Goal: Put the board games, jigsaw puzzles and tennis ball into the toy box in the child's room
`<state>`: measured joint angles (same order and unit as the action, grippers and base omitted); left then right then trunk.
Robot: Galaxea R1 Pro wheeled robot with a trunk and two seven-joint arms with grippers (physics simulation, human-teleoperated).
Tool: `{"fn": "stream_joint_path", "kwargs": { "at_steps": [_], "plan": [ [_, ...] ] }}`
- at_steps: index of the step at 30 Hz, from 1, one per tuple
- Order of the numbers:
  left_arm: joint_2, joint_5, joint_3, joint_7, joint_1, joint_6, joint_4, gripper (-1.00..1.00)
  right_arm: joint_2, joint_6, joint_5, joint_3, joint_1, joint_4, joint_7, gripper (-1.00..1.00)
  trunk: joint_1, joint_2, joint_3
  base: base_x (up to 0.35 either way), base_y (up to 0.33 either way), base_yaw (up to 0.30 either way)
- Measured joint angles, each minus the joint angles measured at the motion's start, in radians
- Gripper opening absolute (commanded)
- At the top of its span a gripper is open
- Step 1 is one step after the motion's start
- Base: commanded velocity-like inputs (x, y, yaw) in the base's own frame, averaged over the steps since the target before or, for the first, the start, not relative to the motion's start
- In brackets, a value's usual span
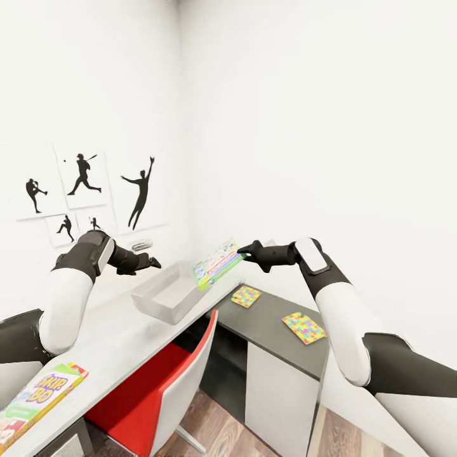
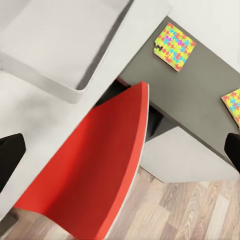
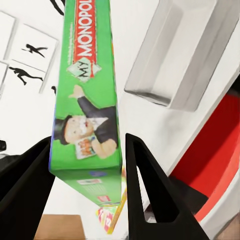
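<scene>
We face a white corner with silhouette prints (image 1: 82,190), the table (image 1: 120,343) running along it. Our right gripper (image 1: 244,255) is clamped on the pale green board game (image 1: 217,263), held tilted in the air just beside the toy box (image 1: 166,298). Our left gripper (image 1: 154,262) hovers near the box, spread wide. Two jigsaw puzzles (image 1: 245,296) (image 1: 304,327) lie on the dark side unit (image 1: 279,336); the SKIP-BO box (image 1: 38,397) rests at the table's near end, by the red chair (image 1: 152,387)

Bright, even, shadowless rendered light; slight softness throughout; wide-angle bending of lines at the edges.
</scene>
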<state>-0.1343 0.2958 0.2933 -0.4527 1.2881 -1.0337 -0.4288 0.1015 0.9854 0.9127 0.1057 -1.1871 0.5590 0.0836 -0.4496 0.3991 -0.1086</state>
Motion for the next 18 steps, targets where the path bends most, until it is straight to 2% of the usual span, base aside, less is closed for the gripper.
{"fn": "stream_joint_path", "kwargs": {
  "at_steps": [18],
  "plan": [
    [0.0,0.0,0.001,0.0,0.0,0.0,0.0,1.0,0.0,-0.002,0.001,-0.009,-0.001,0.0,0.0,-1.0,0.0,0.0,0.004,0.011,-0.007,0.283]
  ]
}}
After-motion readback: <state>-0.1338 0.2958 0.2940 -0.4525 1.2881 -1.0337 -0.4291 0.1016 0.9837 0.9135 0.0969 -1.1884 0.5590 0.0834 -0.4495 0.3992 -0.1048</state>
